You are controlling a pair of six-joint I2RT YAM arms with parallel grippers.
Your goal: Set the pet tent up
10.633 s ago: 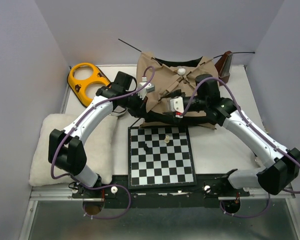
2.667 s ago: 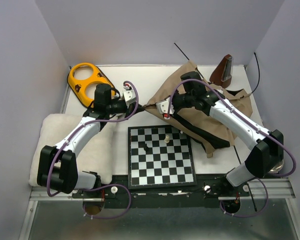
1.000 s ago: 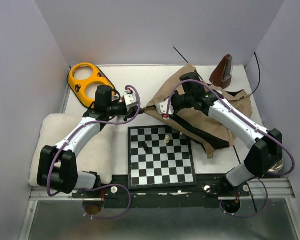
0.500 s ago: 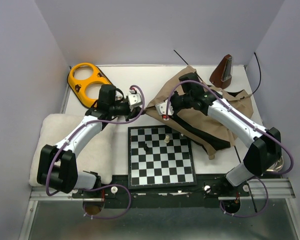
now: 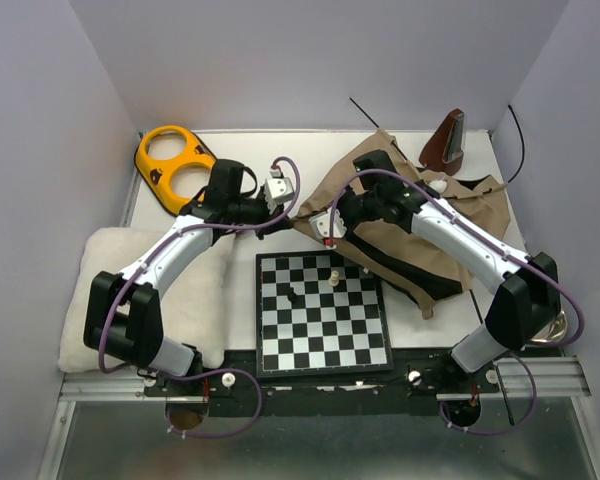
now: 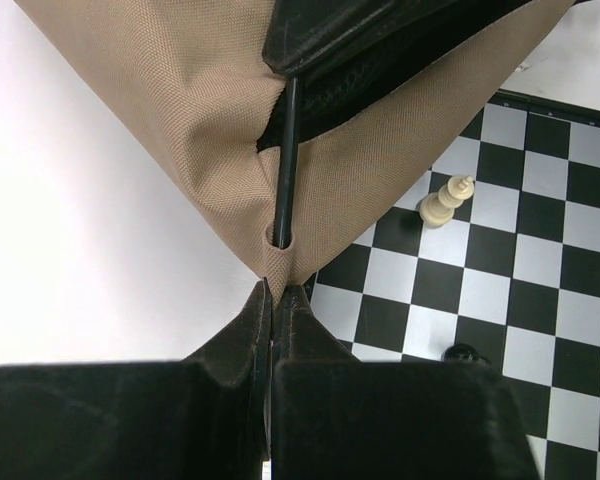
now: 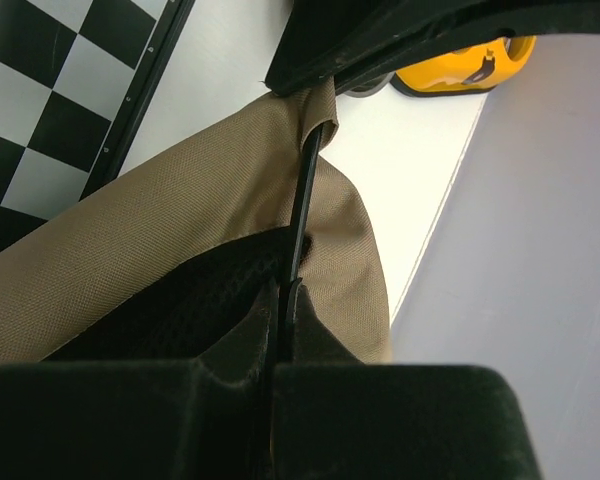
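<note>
- Left wrist view: the left claw (image 6: 273, 295) has its fingers pressed together on the corner tip of the tan fabric pet tent (image 6: 190, 110).
- Just beyond the tips, a thin black pole (image 6: 288, 150) enters an eyelet in that corner.
- Right of the claw lies a black-and-white chessboard (image 6: 540, 300) carrying a white chess piece (image 6: 447, 200).
- The right claw (image 7: 283, 292) is clamped on the thin black pole, with tent fabric to its left and a yellow plastic object (image 7: 505, 55) farther ahead.

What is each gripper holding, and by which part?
The left gripper pinches the tent by the tip of its fabric corner, beside the eyelet. The right gripper is shut on the tent's pole, near that same corner.
</note>
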